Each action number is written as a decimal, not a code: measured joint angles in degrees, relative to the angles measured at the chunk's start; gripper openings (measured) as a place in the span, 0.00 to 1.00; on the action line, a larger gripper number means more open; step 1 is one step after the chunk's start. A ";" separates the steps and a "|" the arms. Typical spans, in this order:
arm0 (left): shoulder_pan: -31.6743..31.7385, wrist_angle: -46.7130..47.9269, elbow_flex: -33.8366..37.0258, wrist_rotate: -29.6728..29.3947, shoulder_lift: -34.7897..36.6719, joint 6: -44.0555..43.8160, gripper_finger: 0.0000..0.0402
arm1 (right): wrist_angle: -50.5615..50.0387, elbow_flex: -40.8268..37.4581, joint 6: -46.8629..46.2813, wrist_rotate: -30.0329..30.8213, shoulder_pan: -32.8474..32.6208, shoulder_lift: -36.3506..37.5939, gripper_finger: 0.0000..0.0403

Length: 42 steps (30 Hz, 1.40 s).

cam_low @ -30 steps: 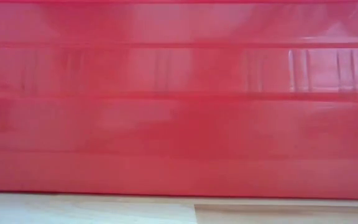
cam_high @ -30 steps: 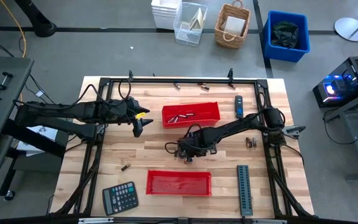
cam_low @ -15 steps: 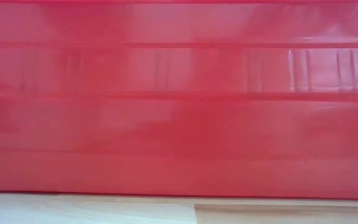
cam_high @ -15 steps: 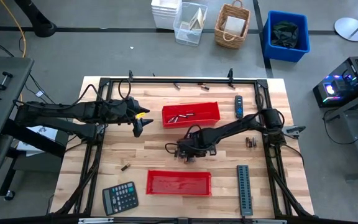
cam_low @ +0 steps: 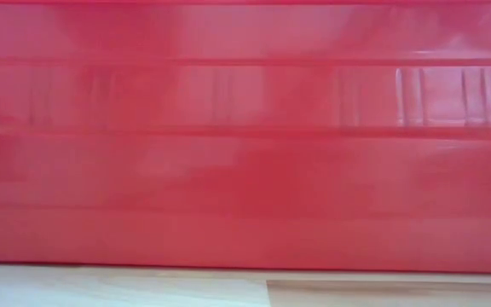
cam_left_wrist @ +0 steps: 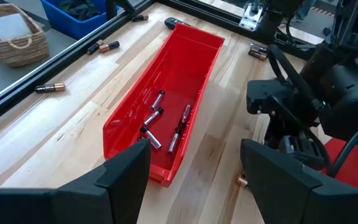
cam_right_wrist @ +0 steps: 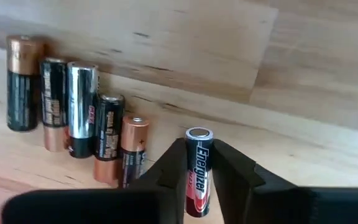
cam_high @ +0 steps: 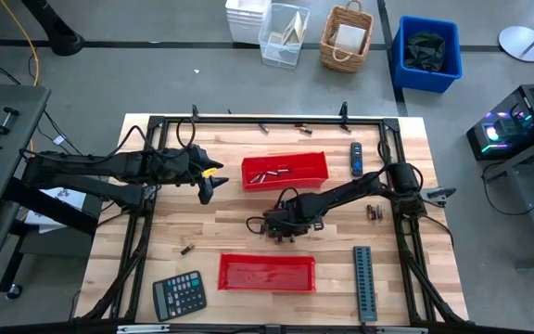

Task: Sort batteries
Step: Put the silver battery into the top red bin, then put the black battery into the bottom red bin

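My right gripper [cam_high: 279,228] is low over the middle of the table, shut on a black-and-red battery [cam_right_wrist: 197,163]. Beside it, a row of several batteries [cam_right_wrist: 79,112] stands upright on the wood. More batteries lie on the floor of the far red tray [cam_left_wrist: 166,118] [cam_high: 284,171]. A loose battery [cam_high: 187,249] rests near the table's left side, and a small cluster [cam_high: 374,212] lies by the right arm. My left gripper [cam_left_wrist: 194,155] [cam_high: 206,192] hangs open just left of the far tray, touching nothing. My right gripper pinches the black-and-red battery between its two fingers [cam_right_wrist: 169,171], on the battery's sides [cam_right_wrist: 198,152]. The battery lies lengthwise along the fingers, its metal end [cam_right_wrist: 199,132] pointing up. Whether it is clear of the table does not show.
A second red tray [cam_high: 267,272] sits at the near side, and its wall [cam_low: 245,153] fills the low view. A calculator [cam_high: 178,295] lies near left, a grey ridged strip [cam_high: 364,283] near right, a black-and-blue device [cam_high: 357,159] far right. A black frame [cam_high: 267,120] borders the table.
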State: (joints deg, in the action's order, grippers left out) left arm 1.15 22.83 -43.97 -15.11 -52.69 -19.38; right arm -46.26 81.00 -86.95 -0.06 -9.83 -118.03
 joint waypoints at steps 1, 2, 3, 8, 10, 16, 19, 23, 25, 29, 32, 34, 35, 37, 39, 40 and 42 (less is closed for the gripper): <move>0.00 0.02 0.00 0.00 0.00 0.00 0.60 | -0.75 0.01 1.24 0.64 0.13 0.14 0.09; 0.00 0.02 0.00 0.00 0.00 0.00 0.60 | -1.71 -0.08 2.67 1.50 0.35 0.41 0.08; 0.00 0.02 0.00 0.00 0.00 0.00 0.60 | -2.26 -0.13 3.48 2.34 0.73 0.57 0.08; 0.00 0.12 0.00 0.00 0.11 0.00 0.60 | -4.82 -0.39 7.82 7.13 2.20 6.32 0.08; 0.00 0.12 0.00 -0.02 0.22 0.00 0.60 | -4.95 -0.19 8.56 11.80 2.77 11.14 0.08; 1.15 -0.03 0.00 -0.90 0.22 -1.28 0.60 | -4.62 -0.13 14.33 25.91 8.21 23.01 0.08; 2.13 -0.24 0.00 -0.92 0.22 -1.43 0.60 | -3.86 -0.07 20.67 26.28 13.16 24.28 0.08; 2.86 -0.26 0.00 -0.96 0.22 -1.57 0.60 | -0.06 -0.17 29.01 23.00 18.88 22.67 0.09; 2.99 -0.20 0.00 -0.95 0.22 -1.62 0.60 | 0.17 -0.16 31.21 20.00 20.91 21.42 0.16; 2.98 -0.11 -0.02 -0.95 0.22 -2.04 0.60 | 0.56 -0.18 35.75 14.95 22.28 19.97 0.37; 2.97 -0.07 -0.02 -0.95 0.22 -3.35 0.60 | 0.56 -0.16 39.61 12.42 22.02 19.99 0.49; 2.97 -0.07 -0.02 -0.94 0.22 -3.57 0.60 | -0.47 -0.18 41.25 11.93 21.60 20.76 0.53; 2.97 -0.04 -0.02 -0.94 0.22 -3.59 0.60 | -0.95 -0.18 41.97 11.44 21.29 21.67 0.53; 2.97 -0.04 -0.02 -0.94 0.22 -3.58 0.60 | -1.50 -0.14 42.54 9.02 20.25 24.09 0.54; 2.97 -0.02 -0.02 -0.94 0.22 -3.56 0.60 | -2.77 -0.06 41.51 5.45 17.99 25.81 0.54; 2.97 -0.04 -0.02 -0.94 0.22 -3.56 0.60 | -3.54 -0.07 39.56 3.22 16.31 26.21 0.53; 2.97 0.00 -0.02 -0.94 0.22 -3.58 0.60 | -5.91 -0.07 34.85 -0.27 11.99 26.26 0.52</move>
State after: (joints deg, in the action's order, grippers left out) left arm 4.12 22.83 -43.99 -16.05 -52.47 -22.96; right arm -52.17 80.93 -52.10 -0.33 2.16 -91.78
